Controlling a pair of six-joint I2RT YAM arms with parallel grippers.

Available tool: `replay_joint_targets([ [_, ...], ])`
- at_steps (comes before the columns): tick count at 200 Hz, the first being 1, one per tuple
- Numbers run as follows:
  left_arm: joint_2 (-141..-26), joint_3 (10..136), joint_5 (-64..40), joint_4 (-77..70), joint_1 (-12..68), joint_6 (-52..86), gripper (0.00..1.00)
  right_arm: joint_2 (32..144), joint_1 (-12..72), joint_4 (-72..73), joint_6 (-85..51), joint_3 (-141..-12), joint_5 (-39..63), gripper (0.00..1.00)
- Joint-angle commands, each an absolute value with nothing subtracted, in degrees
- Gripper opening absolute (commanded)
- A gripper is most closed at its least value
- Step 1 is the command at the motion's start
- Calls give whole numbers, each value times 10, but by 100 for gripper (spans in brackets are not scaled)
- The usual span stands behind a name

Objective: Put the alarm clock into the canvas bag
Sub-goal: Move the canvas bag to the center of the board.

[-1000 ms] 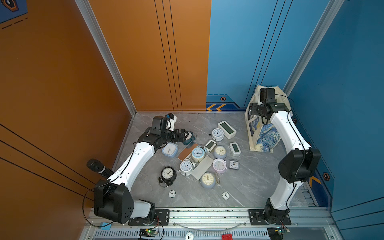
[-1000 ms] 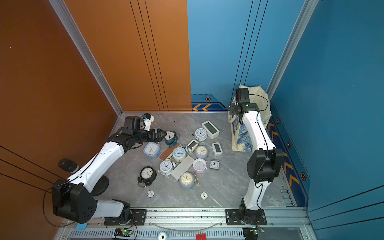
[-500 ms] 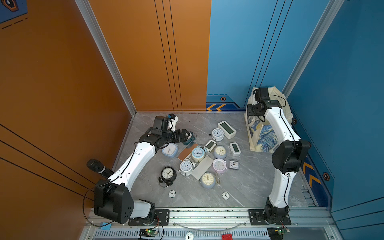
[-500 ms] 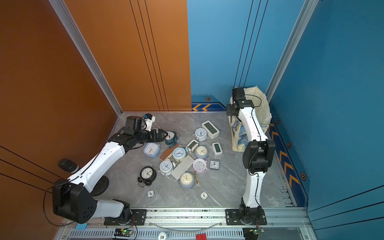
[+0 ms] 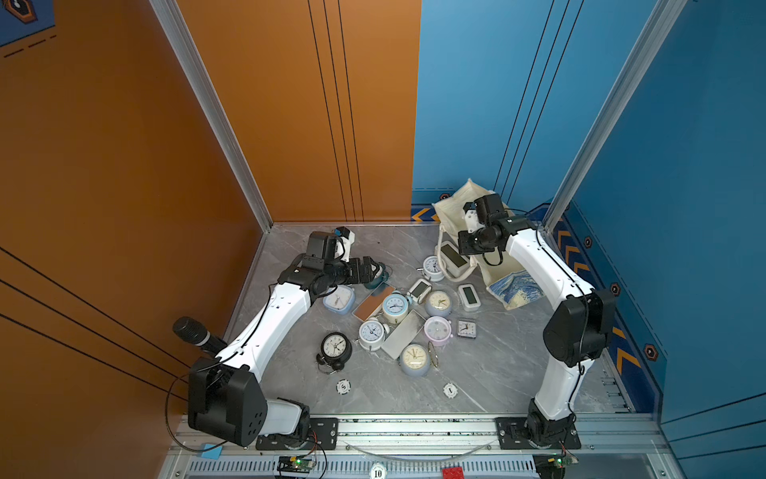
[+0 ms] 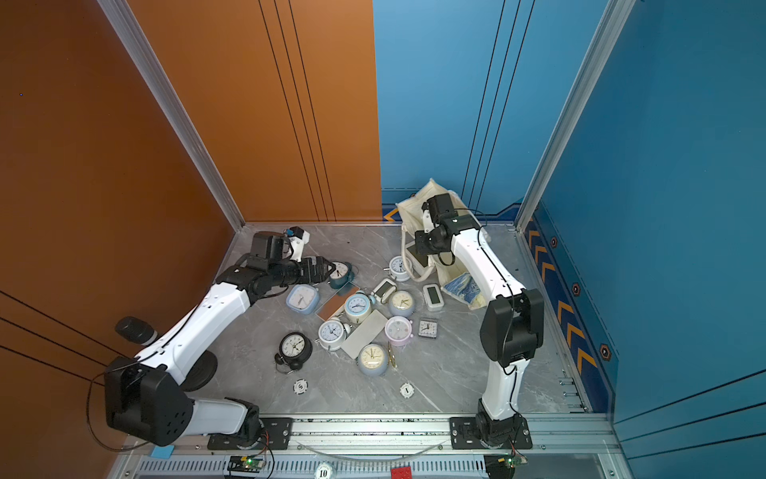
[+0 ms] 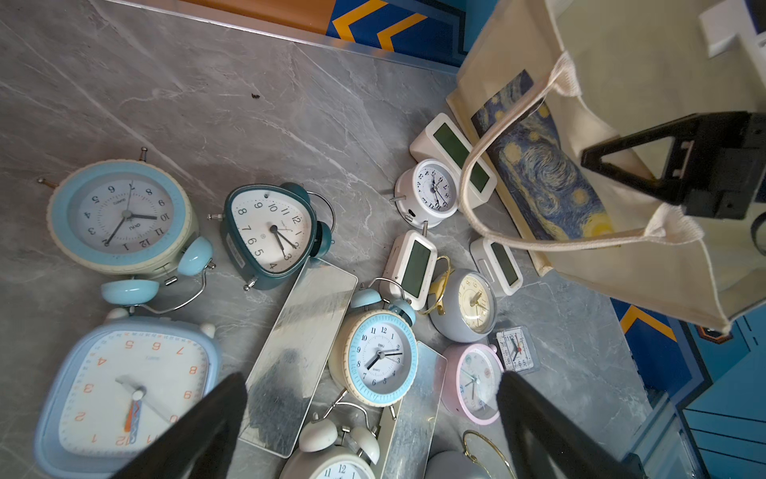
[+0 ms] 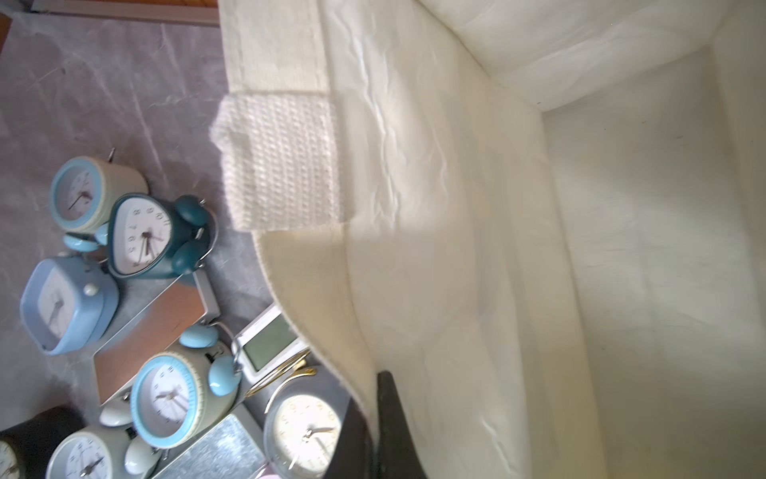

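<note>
Pinching the canvas bag (image 7: 539,174) rim, right jaws seem clenched; left jaws gape near teal clock (image 7: 269,232).

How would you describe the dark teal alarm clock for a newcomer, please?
Find the clock pile on the grey table, at its end nearest the left gripper. The dark teal alarm clock lies there; it alone has a rounded-triangular white face.

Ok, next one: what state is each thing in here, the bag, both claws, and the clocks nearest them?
canvas bag: mouth held open, rim lifted, no clock visible inside.
right claw: shut on the canvas bag's rim.
left claw: open, empty, hovering over the table.
teal clock: on the table, not gripped.
white digital clock: on the table, bag handle looping over it.
</note>
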State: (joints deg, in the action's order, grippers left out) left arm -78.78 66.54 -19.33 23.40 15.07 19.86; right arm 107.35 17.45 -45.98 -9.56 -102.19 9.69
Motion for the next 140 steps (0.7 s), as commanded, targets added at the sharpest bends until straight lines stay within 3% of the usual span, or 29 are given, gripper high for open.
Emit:
replay_joint_targets([
  [1,-791,663,-206,224,156,206,96,1044,207,-465,-173,-994,132,2],
  [66,-772,646,-212,221,154,205,96,999,276,-342,-372,-934,187,0],
  [140,-757,647,-225,221,148,206,96,961,294,-58,-553,-816,329,0],
])
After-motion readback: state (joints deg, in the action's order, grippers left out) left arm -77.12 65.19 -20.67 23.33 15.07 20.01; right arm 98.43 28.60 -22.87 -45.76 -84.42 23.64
